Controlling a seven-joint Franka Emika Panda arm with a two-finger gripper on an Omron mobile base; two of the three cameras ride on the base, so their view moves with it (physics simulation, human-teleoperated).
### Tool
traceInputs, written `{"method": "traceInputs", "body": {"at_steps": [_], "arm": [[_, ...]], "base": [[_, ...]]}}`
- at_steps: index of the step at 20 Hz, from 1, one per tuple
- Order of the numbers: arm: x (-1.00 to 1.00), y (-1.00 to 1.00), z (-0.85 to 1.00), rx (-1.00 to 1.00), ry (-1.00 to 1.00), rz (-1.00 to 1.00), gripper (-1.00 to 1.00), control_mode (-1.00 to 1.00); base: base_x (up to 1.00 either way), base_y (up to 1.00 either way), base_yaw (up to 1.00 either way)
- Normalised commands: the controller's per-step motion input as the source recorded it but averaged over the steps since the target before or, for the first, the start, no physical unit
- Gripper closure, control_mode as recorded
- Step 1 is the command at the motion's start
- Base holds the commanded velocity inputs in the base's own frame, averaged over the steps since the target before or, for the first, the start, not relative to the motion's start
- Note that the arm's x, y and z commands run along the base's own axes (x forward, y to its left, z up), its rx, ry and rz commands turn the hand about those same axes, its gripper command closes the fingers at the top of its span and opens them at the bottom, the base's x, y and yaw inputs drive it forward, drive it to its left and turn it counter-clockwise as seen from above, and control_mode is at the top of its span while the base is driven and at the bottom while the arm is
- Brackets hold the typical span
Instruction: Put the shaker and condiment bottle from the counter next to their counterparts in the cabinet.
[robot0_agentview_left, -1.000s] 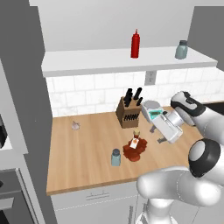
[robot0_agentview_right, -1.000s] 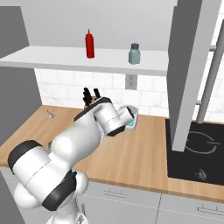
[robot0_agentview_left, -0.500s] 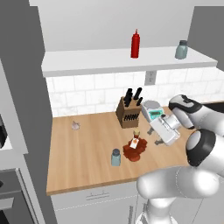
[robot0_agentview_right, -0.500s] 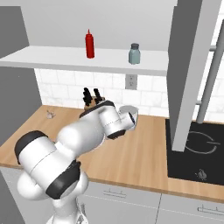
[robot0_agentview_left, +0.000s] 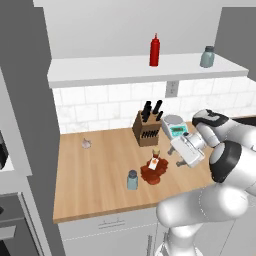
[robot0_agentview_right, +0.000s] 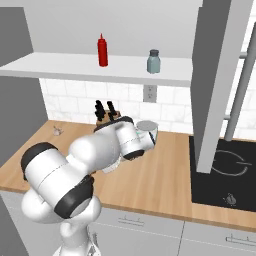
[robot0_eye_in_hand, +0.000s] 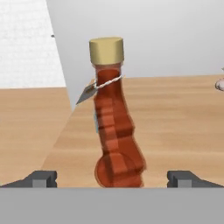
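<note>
The condiment bottle (robot0_agentview_left: 154, 170) (robot0_eye_in_hand: 114, 131), dark red-brown and ribbed with a tan top and a neck tag, stands on the counter (robot0_agentview_left: 100, 165). In the hand view it rises between my open gripper's (robot0_eye_in_hand: 113, 179) two fingertips (robot0_eye_in_hand: 41, 178), which stand wide apart and clear of it. From the left base view the gripper (robot0_agentview_left: 177, 159) hangs just right of the bottle. The shaker (robot0_agentview_left: 132, 180), pale blue-grey with a dark cap, sits just left of the bottle. On the cabinet shelf (robot0_agentview_left: 100, 70) stand the red squeeze bottle (robot0_agentview_left: 154, 50) (robot0_agentview_right: 102, 50) and the greenish-grey shaker (robot0_agentview_left: 207, 56) (robot0_agentview_right: 153, 61).
A knife block (robot0_agentview_left: 147, 129) (robot0_agentview_right: 105, 112) and a small kitchen scale (robot0_agentview_left: 175, 127) stand at the backsplash behind the bottle. A garlic bulb (robot0_agentview_left: 86, 144) (robot0_agentview_right: 57, 131) lies at the counter's far left. A black cooktop (robot0_agentview_right: 225, 175) lies to the right, under a grey hood column.
The hand has lowered and come a little closer to the condiment bottle, jaws still wide. The bottle and shaker have not moved.
</note>
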Motion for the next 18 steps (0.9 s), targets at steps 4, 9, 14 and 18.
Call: {"method": "traceInputs", "body": {"at_steps": [4, 9, 14, 18], "arm": [[0.14, 0.11, -0.09, 0.03, 0.01, 0.00, -1.00, -1.00], [0.08, 0.12, -0.09, 0.02, 0.03, 0.00, -1.00, -1.00], [0.09, 0.09, -0.11, 0.02, 0.03, 0.00, -1.00, -1.00], [0.04, 0.04, -0.09, 0.05, 0.05, 0.00, -1.00, -1.00]], "base": [[0.00, 0.00, 0.00], [0.00, 0.00, 0.00], [0.00, 0.00, 0.00], [0.00, 0.00, 0.00]]}}
